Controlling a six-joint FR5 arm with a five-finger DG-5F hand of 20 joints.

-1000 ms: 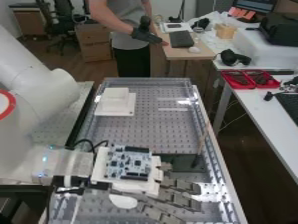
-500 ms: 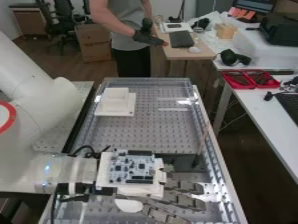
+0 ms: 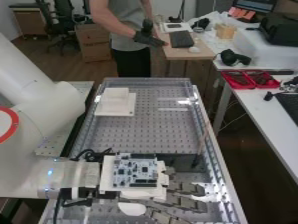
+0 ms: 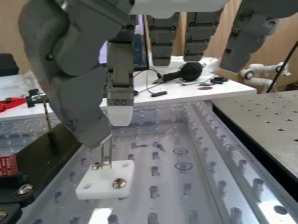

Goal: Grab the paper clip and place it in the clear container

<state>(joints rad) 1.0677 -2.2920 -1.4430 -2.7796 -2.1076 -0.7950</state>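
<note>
- At the near end of the bench, beneath the hand (image 3: 178, 202), we see the paper clip (image 4: 102, 154) as two thin, silvery wires, close together and nearly upright.
- Their lower ends meet a small white base (image 4: 98, 190) with shiny screws; their upper ends run in behind the tip of the thumb (image 4: 80, 102), so we cannot tell how the clip's top is shaped.
- We find the hand relaxed, its fingers (image 4: 201, 37) extended and not wrapped around anything; whether the thumb touches the wires, we cannot tell.
- Around the base we see a clear-sided tray (image 3: 211, 142) with raised, glinting edges, running lengthwise over a floor dotted with holes.
- Just to the left of the base we have a dark block (image 4: 56, 152), with a thin rod (image 3: 201, 140) standing up from it, slightly tilted; both are near the thumb's side of the hand.
- From above, the circuit board (image 3: 135, 171) on its white plate (image 3: 107, 175) rides over the wrist and blocks our view of the spot beneath.
- Toward the far left of the tray we see a white stepped block (image 3: 116, 106), well apart from the hand.
- On the desk to the right we notice red trays (image 3: 234, 79).
</note>
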